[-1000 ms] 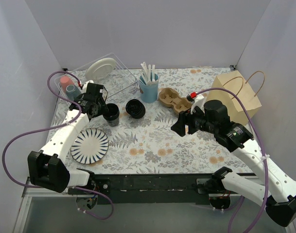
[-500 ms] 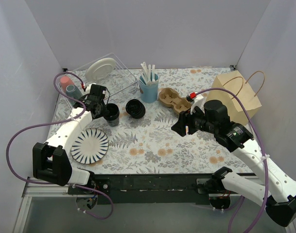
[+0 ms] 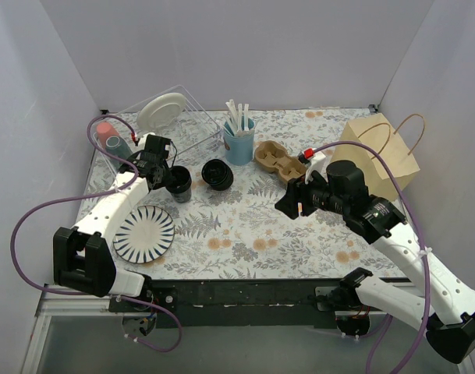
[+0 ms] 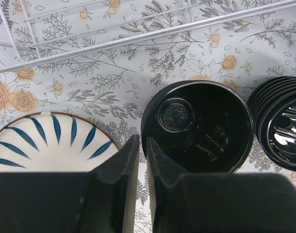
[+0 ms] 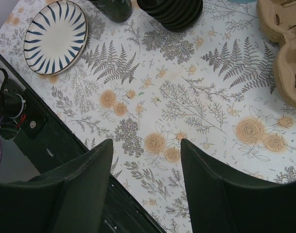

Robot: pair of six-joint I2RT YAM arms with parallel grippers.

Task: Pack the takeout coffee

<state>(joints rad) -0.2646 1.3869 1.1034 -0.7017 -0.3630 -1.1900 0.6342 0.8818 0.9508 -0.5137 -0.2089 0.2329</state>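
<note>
Coffee cup [image 4: 196,126], black with no lid on, stands upright on the bench [image 3: 245,234] toward the left side. It is just beside the rim of the striped plate [image 3: 144,233] on one side and near a stack of black lids [image 3: 218,174] on the other. From the wrist view I see my left fingers [image 4: 132,153] drawn in to a thin slit with the cup's rim between them. They hang at the cup's edge on the plate side, and I cannot tell whether they touch it. Behind the cup is the wire rack [image 3: 186,125], which holds a white plate [image 3: 161,111]. Further along the back stands a light blue cup [image 3: 239,146] full of white sticks, with a cardboard cup carrier [image 3: 280,160] lying just beside it. The brown paper bag [image 3: 381,152] stands upright at the far right of the bench, well apart from the coffee. My right fingers [image 5: 94,165] are spread wide and grip nothing. They hover over bare floral bench near the middle, between the cup carrier and the near edge, and point toward the striped plate.
</note>
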